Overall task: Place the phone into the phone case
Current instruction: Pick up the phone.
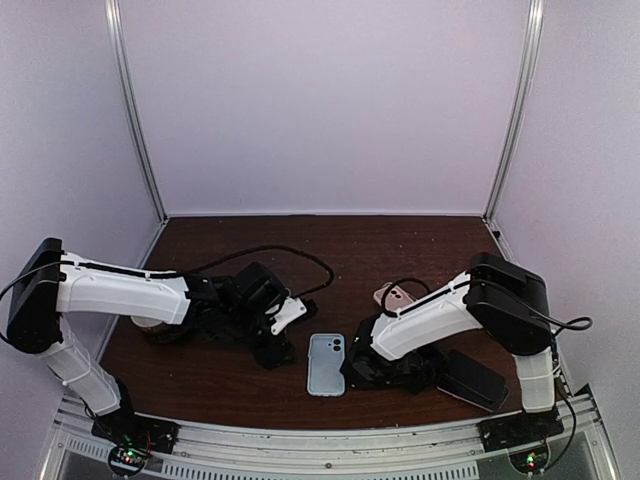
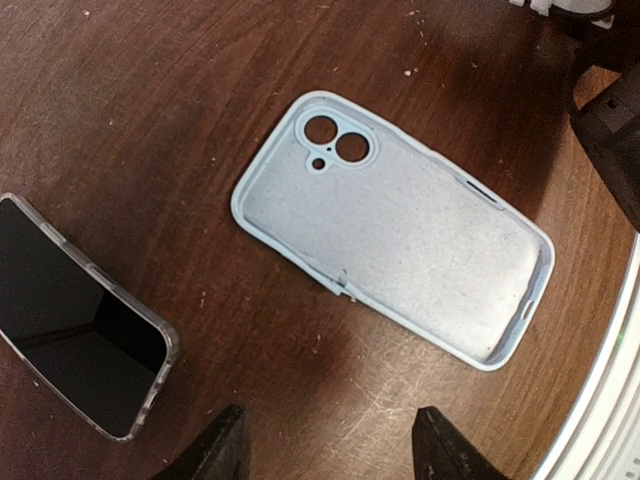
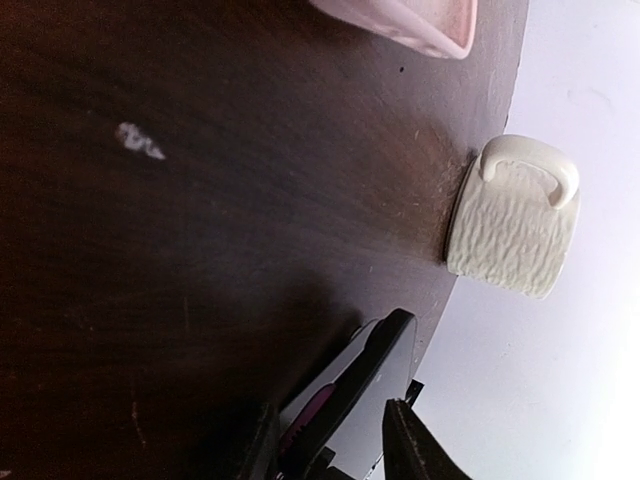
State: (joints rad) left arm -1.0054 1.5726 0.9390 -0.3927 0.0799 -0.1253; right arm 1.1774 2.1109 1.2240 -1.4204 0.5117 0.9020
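Note:
The light blue phone case (image 1: 325,363) lies empty, inner side up, at the table's near middle; in the left wrist view the phone case (image 2: 390,230) lies just ahead of my fingers. My left gripper (image 1: 272,350) (image 2: 328,425) hovers open to the left of it, holding nothing. The black phone (image 1: 472,380) lies tilted at the near right. In the right wrist view the phone (image 3: 385,350) stands edge-on between the fingers of my right gripper (image 3: 328,410) (image 1: 440,378). Both fingers sit close against it, but I cannot make out a firm grip.
A clear-rimmed dark slab (image 2: 80,330) lies left of the blue case. A pink case (image 1: 397,296) (image 3: 400,15) sits behind the right arm. A white textured mug-like piece (image 3: 512,225) stands at the table's right edge. A black cable (image 1: 290,255) loops across the back.

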